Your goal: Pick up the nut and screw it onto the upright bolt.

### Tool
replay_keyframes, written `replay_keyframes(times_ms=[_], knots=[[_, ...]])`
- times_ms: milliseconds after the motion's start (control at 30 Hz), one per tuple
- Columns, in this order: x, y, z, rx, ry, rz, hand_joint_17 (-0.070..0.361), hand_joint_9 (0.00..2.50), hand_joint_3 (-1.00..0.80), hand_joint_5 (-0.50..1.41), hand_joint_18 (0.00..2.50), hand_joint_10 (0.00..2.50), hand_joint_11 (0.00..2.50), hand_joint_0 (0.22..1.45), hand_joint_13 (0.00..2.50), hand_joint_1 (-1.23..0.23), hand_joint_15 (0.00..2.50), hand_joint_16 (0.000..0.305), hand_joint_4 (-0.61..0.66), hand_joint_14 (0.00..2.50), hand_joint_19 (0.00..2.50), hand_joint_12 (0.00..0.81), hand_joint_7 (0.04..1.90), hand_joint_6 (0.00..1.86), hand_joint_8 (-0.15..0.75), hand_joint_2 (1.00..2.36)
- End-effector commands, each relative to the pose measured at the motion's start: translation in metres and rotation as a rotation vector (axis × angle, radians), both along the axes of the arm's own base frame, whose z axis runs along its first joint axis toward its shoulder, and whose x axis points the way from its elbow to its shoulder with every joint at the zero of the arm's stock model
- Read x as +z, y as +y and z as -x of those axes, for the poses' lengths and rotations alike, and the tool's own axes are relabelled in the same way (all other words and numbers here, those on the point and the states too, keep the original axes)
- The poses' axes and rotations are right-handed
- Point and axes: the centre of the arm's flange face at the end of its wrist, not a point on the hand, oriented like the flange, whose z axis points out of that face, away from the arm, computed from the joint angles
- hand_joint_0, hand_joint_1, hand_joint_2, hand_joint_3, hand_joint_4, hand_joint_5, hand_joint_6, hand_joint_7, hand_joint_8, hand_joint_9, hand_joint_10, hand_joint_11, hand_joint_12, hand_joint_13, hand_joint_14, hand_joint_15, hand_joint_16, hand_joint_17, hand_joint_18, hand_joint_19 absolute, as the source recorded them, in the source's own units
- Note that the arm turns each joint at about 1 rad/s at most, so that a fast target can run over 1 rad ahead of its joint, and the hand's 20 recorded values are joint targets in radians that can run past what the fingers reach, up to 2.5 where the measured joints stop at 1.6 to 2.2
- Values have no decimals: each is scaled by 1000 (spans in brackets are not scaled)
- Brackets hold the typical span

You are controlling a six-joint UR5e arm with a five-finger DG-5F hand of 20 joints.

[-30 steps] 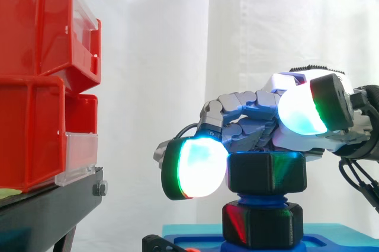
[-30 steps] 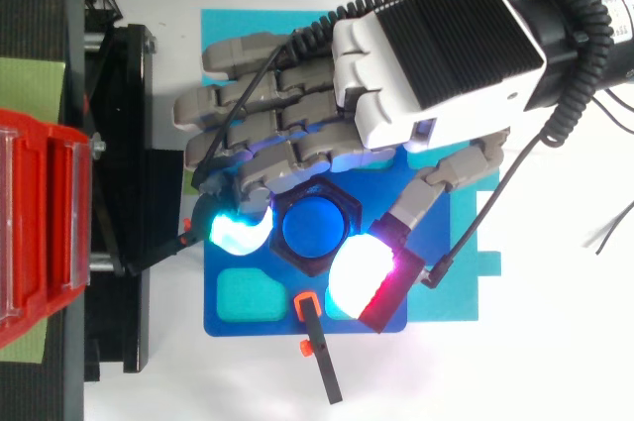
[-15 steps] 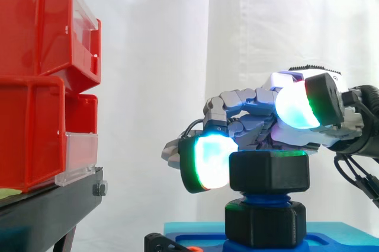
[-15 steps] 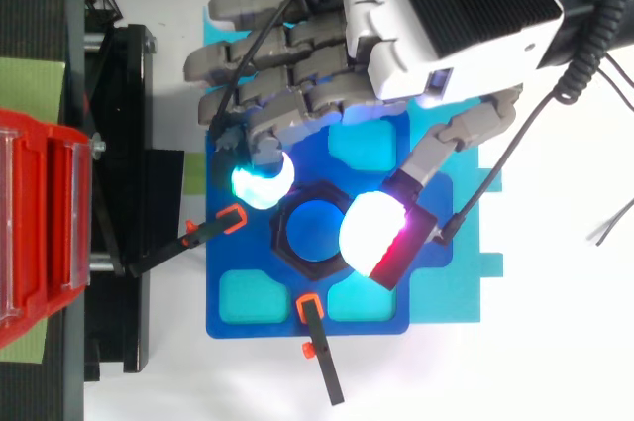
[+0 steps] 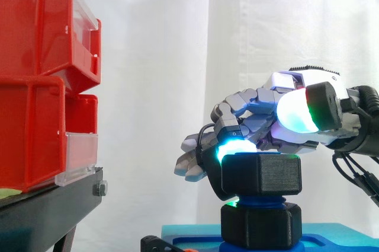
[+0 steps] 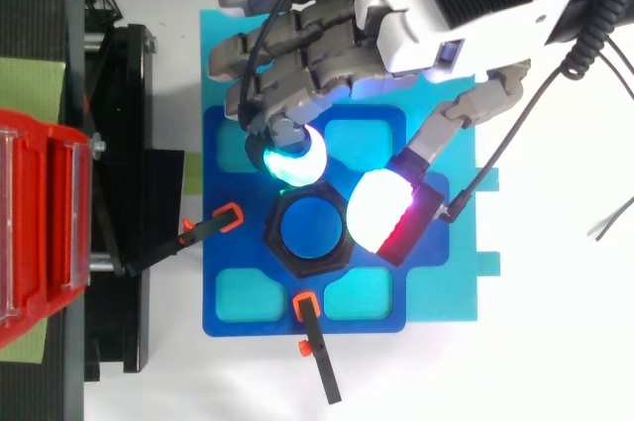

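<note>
The black hexagonal nut (image 6: pixel 309 233) sits on the upright blue bolt (image 5: pixel 260 200), just above the bolt's black hexagonal base (image 5: pixel 260 225). My hand (image 6: pixel 436 5) reaches over it from the right of the side view, fingers curled. One glowing cyan fingertip (image 6: pixel 292 158) presses against the nut's far side. The thumb's white and red pad (image 6: pixel 381 215) lies over the nut's right rim. In the side view the nut (image 5: pixel 260 175) hides most of that fingertip.
The bolt stands in a blue plate (image 6: pixel 238 292) on a teal pad (image 6: pixel 466 292). Two black clamps with orange tips (image 6: pixel 230 215) (image 6: pixel 307 307) hold the plate. Red bins (image 5: pixel 41 80) on a black stand (image 5: pixel 47 204) are at the left.
The hand swung round the bolt, its cyan fingertip sweeping from the nut's left side to its far side. The nut turned and sits slightly lower on the thread.
</note>
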Motion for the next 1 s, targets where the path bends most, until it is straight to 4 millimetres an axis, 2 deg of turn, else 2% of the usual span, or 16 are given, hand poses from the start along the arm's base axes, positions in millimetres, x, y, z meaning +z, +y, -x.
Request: replay_keyframes(times_ms=[0,33,133,167,267,300,433,533,967], knots=[[1,-2,0,-1,-5,0,23,772,-500,-55,193,0,0,510,561,-329,0,10,124,0,0,179,1197,642,261,1000],[1,-2,0,-1,-5,0,23,787,-500,-54,199,0,0,511,569,-329,0,10,128,0,0,176,1199,640,262,1000],[2,-2,0,1,-10,0,22,786,-500,-52,203,0,0,510,570,-327,0,10,135,0,0,179,1359,533,255,1000],[2,-2,-1,1,-13,0,22,758,-500,-63,197,0,0,510,555,-327,0,10,135,0,0,182,1333,501,247,1000],[4,-4,-2,-1,-18,0,30,694,-500,-127,130,0,0,498,509,-322,0,13,193,0,0,201,1035,503,233,1000],[6,-4,-2,-1,-23,1,30,679,-500,-134,129,0,0,498,498,-322,0,13,192,0,0,201,991,503,228,1000],[10,-4,-4,5,-30,3,39,577,-500,-183,61,0,0,488,435,-315,0,17,143,0,0,215,770,502,208,1000],[12,-5,-4,10,-35,4,48,491,-500,-207,12,0,0,481,377,-306,0,21,104,0,0,228,670,501,193,1000],[12,7,-7,19,-35,2,68,266,-500,-220,0,0,0,458,159,-247,0,30,56,0,0,264,566,501,159,1000]])
